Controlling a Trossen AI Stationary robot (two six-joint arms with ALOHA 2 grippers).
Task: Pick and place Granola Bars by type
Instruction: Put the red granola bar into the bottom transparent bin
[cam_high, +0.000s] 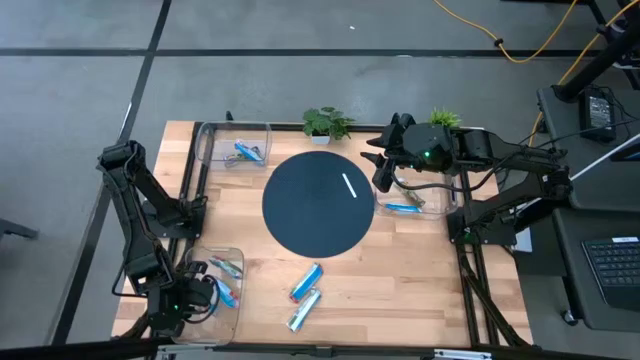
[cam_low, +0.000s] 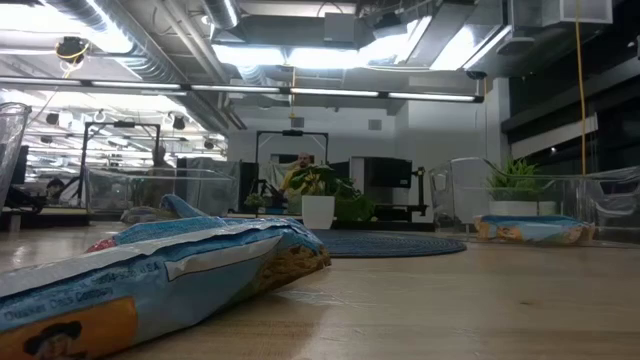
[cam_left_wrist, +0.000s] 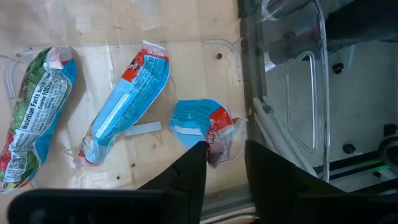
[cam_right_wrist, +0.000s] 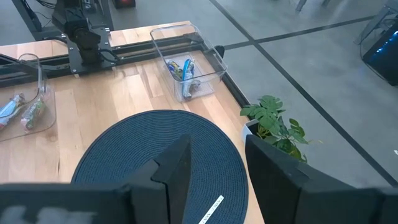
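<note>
Wooden worktop beneath me, my left end effector hangs open over granola bars in a bin, while my right end effector hovers open above the round mat.

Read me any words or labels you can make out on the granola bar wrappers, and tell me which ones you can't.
"Nutrition Facts": green-and-blue granola bar in the bin under the left gripper.
Blue granola bar beside it: print too small to read.
Crumpled bar at the gripper's tips: nothing legible.
Near wrapper in the low view: lettering blurred.

Two dark jointed arms, green indicator lights
</note>
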